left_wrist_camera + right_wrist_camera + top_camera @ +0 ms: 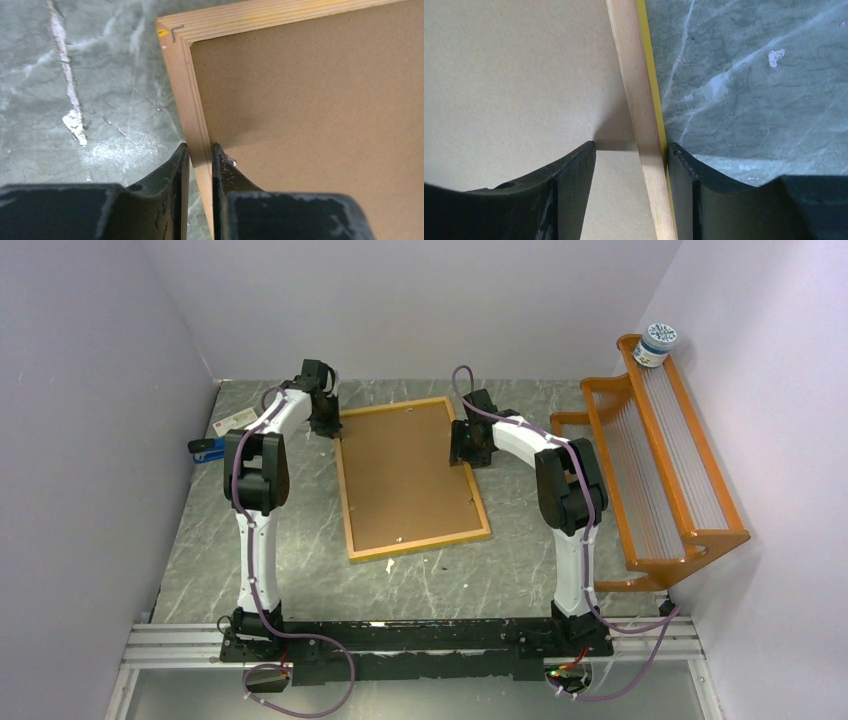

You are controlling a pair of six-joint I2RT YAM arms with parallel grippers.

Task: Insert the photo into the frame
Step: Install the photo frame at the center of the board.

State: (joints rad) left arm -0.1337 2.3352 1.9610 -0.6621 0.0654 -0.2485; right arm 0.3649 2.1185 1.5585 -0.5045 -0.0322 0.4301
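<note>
The frame (420,542) lies flat on the grey marble table, back side up, with the brown hardboard backing panel (405,475) filling it. The photo is not in view. My left gripper (325,425) is at the frame's left border near the far corner. In the left wrist view the left gripper (200,155) is shut on the wooden border (185,90). My right gripper (470,450) is at the right border. In the right wrist view the right gripper (631,150) is open astride the border (634,75). Its outer finger (684,175) touches the yellow edge, and its inner finger stands apart over the backing (514,75).
An orange slatted rack (660,470) stands along the right wall with a white jar (656,343) on its top end. A blue stapler (207,450) and a red-and-white card (235,421) lie at the far left. Walls close in the left, back and right.
</note>
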